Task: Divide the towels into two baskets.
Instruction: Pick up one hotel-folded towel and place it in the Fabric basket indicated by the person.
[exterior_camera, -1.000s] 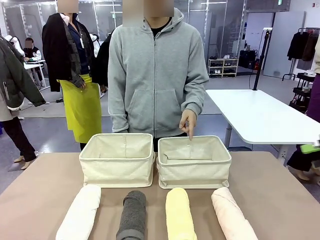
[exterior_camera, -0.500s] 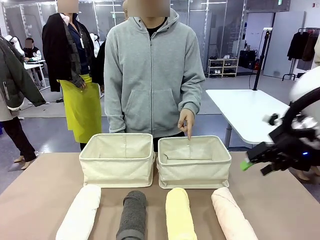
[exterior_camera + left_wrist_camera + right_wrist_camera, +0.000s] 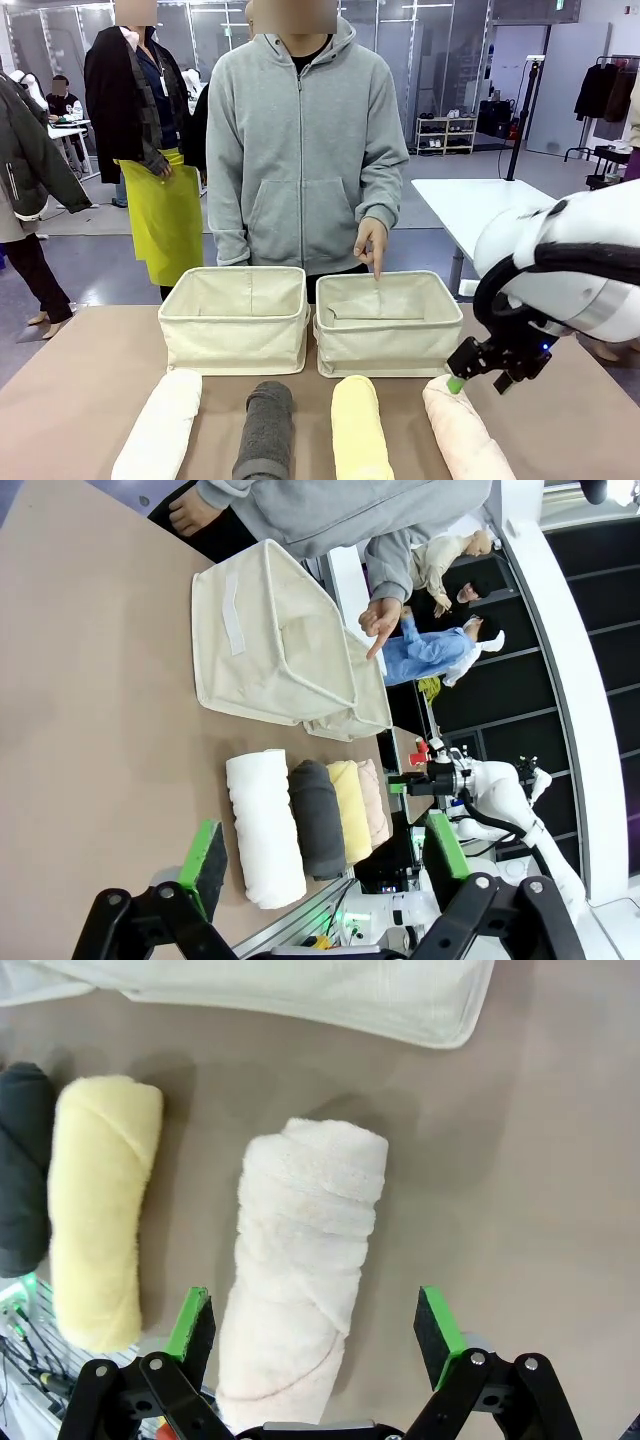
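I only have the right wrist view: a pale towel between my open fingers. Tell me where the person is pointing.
Observer: The person's hand points a finger down at the right basket.
Operator: Name the towel farthest from mine.
Observer: The white towel, at the row's left end, in front of the left basket.
Operator: Report the left gripper.
Observer: The left gripper is open and holds nothing.
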Available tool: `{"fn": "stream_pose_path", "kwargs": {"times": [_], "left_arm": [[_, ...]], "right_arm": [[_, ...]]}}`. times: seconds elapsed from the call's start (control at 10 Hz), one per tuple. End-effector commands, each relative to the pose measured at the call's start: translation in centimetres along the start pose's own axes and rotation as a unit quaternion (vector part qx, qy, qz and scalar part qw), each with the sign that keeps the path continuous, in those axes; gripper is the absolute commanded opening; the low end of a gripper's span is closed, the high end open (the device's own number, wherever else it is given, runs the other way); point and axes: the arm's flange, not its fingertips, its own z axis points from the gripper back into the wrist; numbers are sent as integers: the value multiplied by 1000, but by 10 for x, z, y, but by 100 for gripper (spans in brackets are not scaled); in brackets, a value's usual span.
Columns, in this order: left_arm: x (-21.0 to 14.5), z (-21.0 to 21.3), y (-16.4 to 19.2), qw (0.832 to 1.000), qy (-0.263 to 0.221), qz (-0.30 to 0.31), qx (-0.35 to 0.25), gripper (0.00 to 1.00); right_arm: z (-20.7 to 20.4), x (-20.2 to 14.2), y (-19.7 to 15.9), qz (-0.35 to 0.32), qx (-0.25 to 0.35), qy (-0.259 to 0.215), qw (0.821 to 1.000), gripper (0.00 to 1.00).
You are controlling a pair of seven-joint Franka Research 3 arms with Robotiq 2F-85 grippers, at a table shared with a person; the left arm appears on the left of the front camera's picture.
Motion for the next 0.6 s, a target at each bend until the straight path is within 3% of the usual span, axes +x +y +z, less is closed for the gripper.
{"fn": "stream_pose_path", "kwargs": {"times": [0.0,0.3,0.4,0.5], "left_arm": [[0,3,-1,1000,-3,-1,-6,100],[0,3,-1,1000,-3,-1,-6,100],[0,3,-1,1000,-3,-1,-6,100],[0,3,-1,1000,-3,-1,-6,100]], "right_arm": [[-21,-56,-12,-21,-13,0,1000,100],[-35,-57,-7,6,-20,45,999,100],[-17,-4,-9,-9,-18,21,1000,100],[-17,-4,-9,-9,-18,21,1000,100]]}}
